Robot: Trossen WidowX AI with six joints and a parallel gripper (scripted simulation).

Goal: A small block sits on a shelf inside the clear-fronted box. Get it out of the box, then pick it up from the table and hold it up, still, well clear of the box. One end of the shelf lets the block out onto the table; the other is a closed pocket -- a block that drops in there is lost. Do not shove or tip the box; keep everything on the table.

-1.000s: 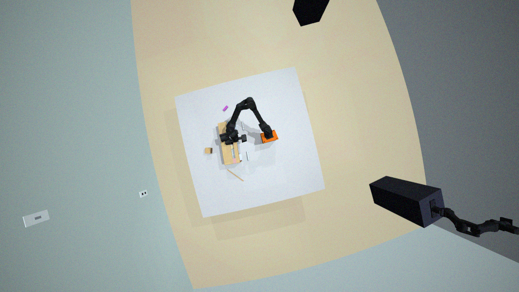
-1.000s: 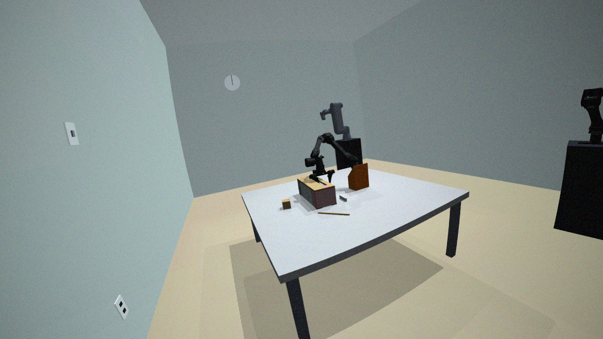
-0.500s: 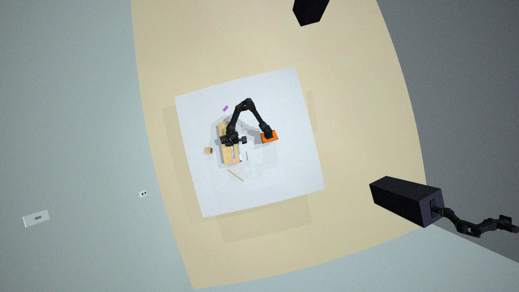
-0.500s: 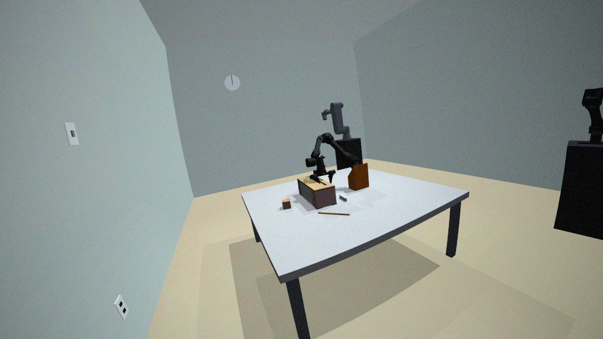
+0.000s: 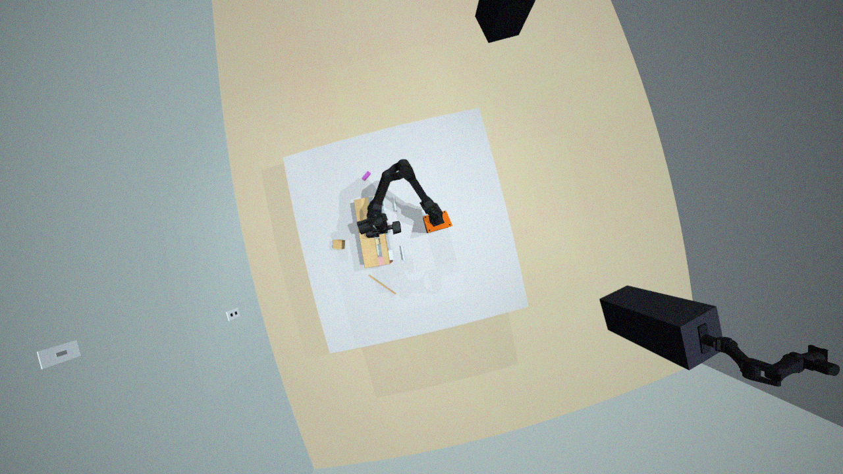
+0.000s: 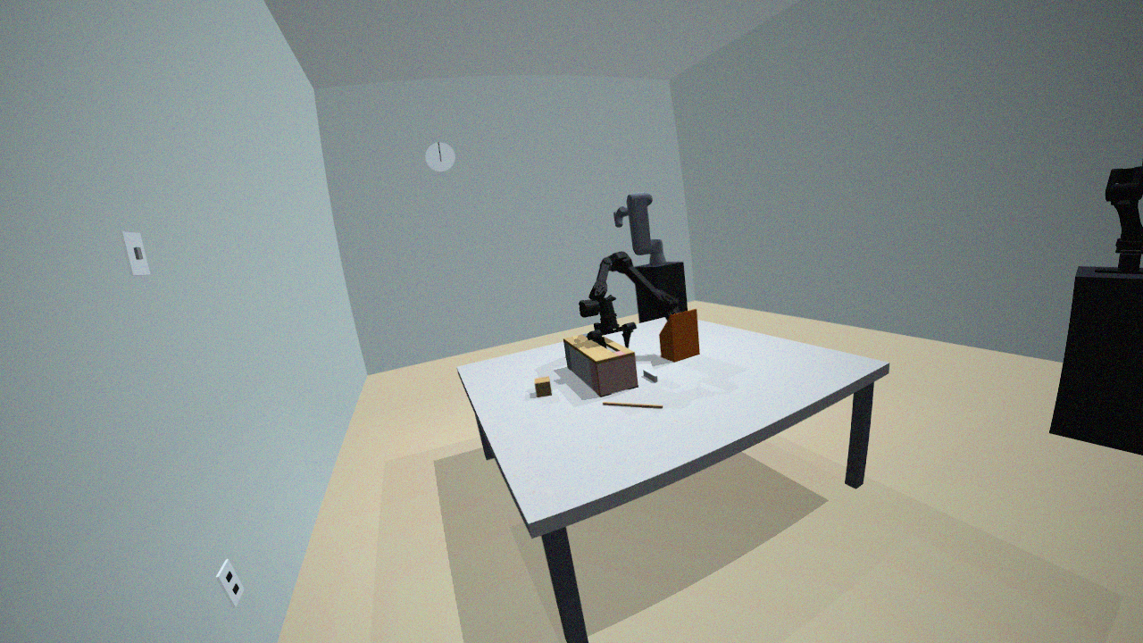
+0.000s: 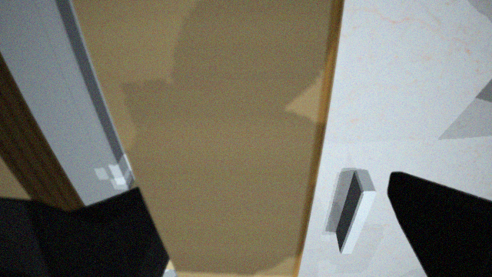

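Note:
The box (image 5: pixel 370 257) (image 6: pixel 617 377) (image 7: pixel 231 154) stands on the white table, with a light wood top that has a long slot. My gripper (image 5: pixel 384 230) (image 6: pixel 616 343) (image 7: pixel 290 182) is open, with nothing between its fingers, low at the top of the box. In the wrist view one finger is over the slot side and the other is beyond the box's edge, over the table. A purple block (image 5: pixel 365 175) lies on the table off the far end of the box. I cannot tell whether it is the task's block. No block shows clearly inside; the arm hides part of the box.
A tan cube (image 5: pixel 338 243) (image 6: pixel 542 387) stands beside the box. A thin wooden stick (image 5: pixel 382 284) (image 6: pixel 632 405) lies off the near end. A pale bar (image 5: pixel 402 253) (image 6: pixel 650 375) lies between the box and the orange arm base (image 5: pixel 438 222) (image 6: pixel 681 336); a similar bar (image 5: pixel 394 204) lies farther back.

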